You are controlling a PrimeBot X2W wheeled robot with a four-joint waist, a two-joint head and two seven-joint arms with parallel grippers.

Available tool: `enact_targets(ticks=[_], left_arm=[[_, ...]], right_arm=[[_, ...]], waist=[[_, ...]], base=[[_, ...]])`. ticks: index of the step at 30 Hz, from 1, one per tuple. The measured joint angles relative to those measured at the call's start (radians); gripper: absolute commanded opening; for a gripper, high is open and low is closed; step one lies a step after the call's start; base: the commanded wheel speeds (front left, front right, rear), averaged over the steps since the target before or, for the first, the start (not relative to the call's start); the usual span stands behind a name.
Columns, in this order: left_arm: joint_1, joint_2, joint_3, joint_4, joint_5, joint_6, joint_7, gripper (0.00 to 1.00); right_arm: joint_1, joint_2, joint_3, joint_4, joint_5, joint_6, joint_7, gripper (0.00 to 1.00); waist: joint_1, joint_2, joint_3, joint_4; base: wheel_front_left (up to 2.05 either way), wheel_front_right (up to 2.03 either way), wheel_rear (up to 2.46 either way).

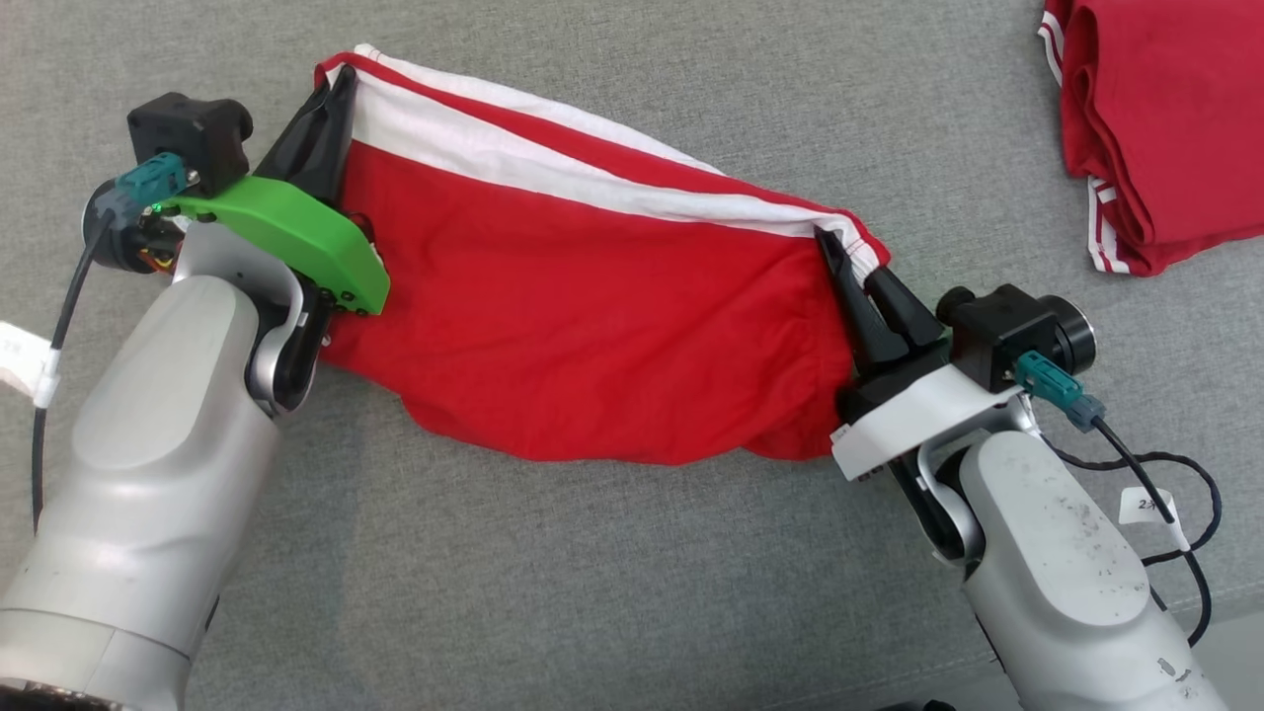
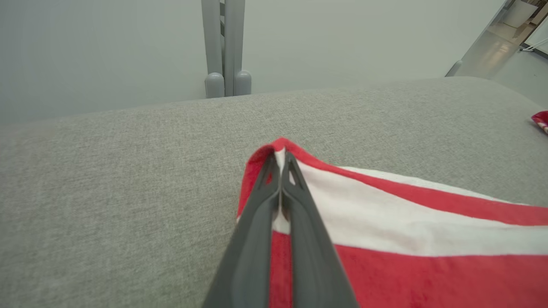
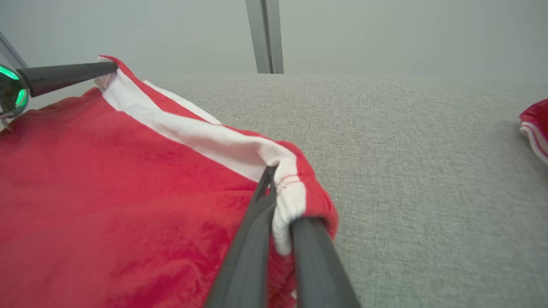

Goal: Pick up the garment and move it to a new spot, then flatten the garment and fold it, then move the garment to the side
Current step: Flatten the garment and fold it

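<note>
You are looking down at the garment point(image 1: 592, 326), a red piece with a white band and a thin red stripe along its upper edge; it is lying stretched across the middle of the grey fabric surface point(image 1: 592, 592), running from the upper left down toward the right, with its lower hem sagging in a loose curve.

The left gripper point(image 1: 341, 84) is clenching the garment's upper left corner; in the left wrist view you are seeing both dark fingers point(image 2: 302, 222) pressing together, with the white band pinched between them and the red edge curling over their tips.

The right gripper point(image 1: 847, 259) is grasping the opposite end of the same banded edge; in the right wrist view the white band is bunching between the two fingers and draping over the tip of the one on that view's right, so the jaws are sitting slightly apart around the cloth; the far corner, held by the other arm's finger, is showing at that view's upper left.

The green bracket point(image 1: 286, 232) on the left wrist is overlapping the garment's left side; the white bracket point(image 1: 908, 420) on the right wrist is sitting just beside its lower right end; a black cable point(image 1: 1175, 494) is looping beside the right forearm.

A folded red cloth point(image 1: 1155, 128) with white stripes is resting at the upper right, well apart from the garment; a grey post point(image 2: 224, 42) is standing beyond the surface's far edge.
</note>
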Motion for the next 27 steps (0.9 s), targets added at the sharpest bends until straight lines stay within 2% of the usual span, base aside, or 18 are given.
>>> enact_targets(ticks=[1, 2, 3, 4, 5, 6, 12, 17, 22, 27], left_arm=[[-0.008, -0.002, -0.01, 0.012, -0.004, 0.0, -0.005, 0.0], [-0.016, -0.005, -0.017, 0.023, -0.009, 0.0, -0.009, 0.0], [-0.022, -0.007, -0.022, 0.032, -0.012, 0.0, -0.013, 0.09], [-0.029, -0.009, -0.027, 0.041, -0.017, 0.0, -0.019, 0.36], [-0.035, -0.01, -0.038, 0.048, -0.018, 0.0, -0.027, 0.71], [-0.039, -0.01, -0.047, 0.056, -0.018, 0.0, -0.035, 1.0], [-0.033, -0.018, -0.09, 0.074, -0.035, 0.0, -0.053, 1.0], [0.02, -0.008, -0.116, 0.067, -0.063, 0.0, -0.061, 1.0], [0.094, 0.013, -0.121, 0.054, -0.097, 0.0, -0.058, 1.0], [0.156, 0.04, -0.118, 0.052, -0.139, 0.0, 0.002, 1.0]], right_arm=[[-0.002, 0.003, -0.001, 0.0, -0.004, 0.0, 0.0, 0.94], [-0.003, 0.006, -0.002, -0.001, -0.007, 0.0, 0.0, 1.0], [-0.002, 0.007, -0.002, 0.0, -0.008, 0.0, 0.0, 1.0], [-0.002, 0.01, -0.005, 0.0, -0.014, 0.0, 0.0, 1.0], [-0.001, 0.012, -0.009, 0.0, -0.021, 0.0, 0.0, 1.0], [0.0, 0.014, -0.012, 0.0, -0.028, 0.0, 0.0, 1.0], [0.033, 0.025, -0.041, 0.007, -0.073, 0.0, 0.001, 1.0], [0.083, 0.031, -0.07, -0.017, -0.105, 0.0, 0.047, 1.0], [0.154, 0.032, -0.105, -0.101, -0.14, 0.0, 0.111, 1.0], [0.229, 0.02, -0.134, -0.198, -0.147, 0.0, 0.166, 1.0]], waist=[[0.0, 0.0, 0.0, -0.001], [0.0, 0.0, 0.0, -0.002], [0.0, 0.0, -0.001, -0.002], [0.0, 0.0, -0.002, -0.003], [0.0, 0.0, -0.004, -0.003], [0.0, 0.0, -0.007, -0.003], [0.0, 0.0, -0.033, -0.001], [0.0, 0.0, -0.067, 0.004], [0.0, 0.0, -0.108, 0.009], [0.0, 0.0, -0.146, 0.013]], base=[[0.0, 0.0, 0.0], [0.0, 0.0, 0.0], [0.0, 0.0, 0.0], [0.0, 0.0, 0.0], [0.0, 0.0, 0.0], [0.0, 0.0, 0.0], [0.0, 0.0, 0.0], [0.0, 0.0, 0.0], [0.0, 0.0, 0.0], [0.0, 0.0, 0.0]])
